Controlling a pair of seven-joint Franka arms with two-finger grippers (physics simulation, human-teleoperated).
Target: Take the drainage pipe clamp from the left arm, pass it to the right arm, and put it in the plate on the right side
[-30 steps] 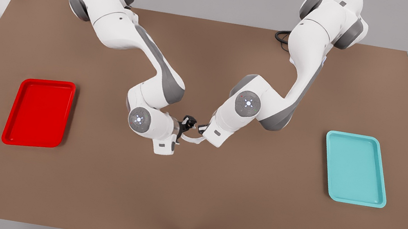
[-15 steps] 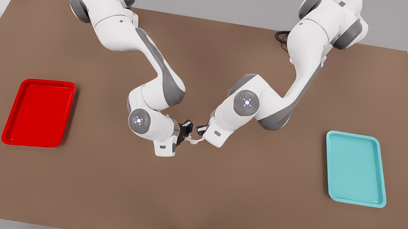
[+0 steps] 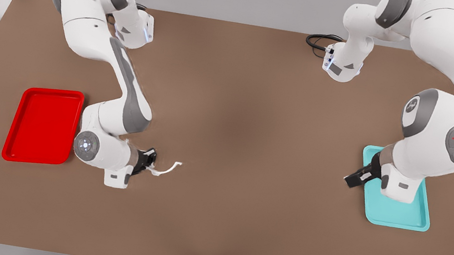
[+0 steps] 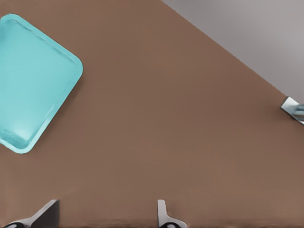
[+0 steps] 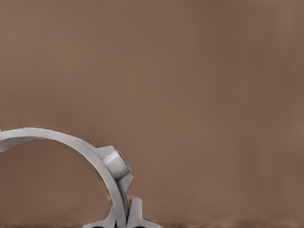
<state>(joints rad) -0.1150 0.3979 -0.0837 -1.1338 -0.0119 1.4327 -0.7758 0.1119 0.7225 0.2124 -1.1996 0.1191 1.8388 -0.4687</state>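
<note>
Both arms have swung apart since the earlier frame: the right gripper (image 3: 149,161), lower left beside the red plate (image 3: 44,124), pinches the clamp (image 3: 164,169), handover done, while the left gripper (image 3: 354,179) waits with jaws spread by the teal tray (image 3: 397,211).

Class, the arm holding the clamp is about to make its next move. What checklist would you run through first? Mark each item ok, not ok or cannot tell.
1. Grip: ok. The right claw is shut on one end of the drainage pipe clamp.
2. Handover finished: ok. The left claw is open and holds nothing.
3. Left arm out of the way: ok. It waits at the teal tray.
4. Plate ready: ok. Nothing lies in it.
5. Clamp above plate: not ok. It hangs over the table, beside the plate.
6. Clamp's height over the rim: cannot tell.
</note>
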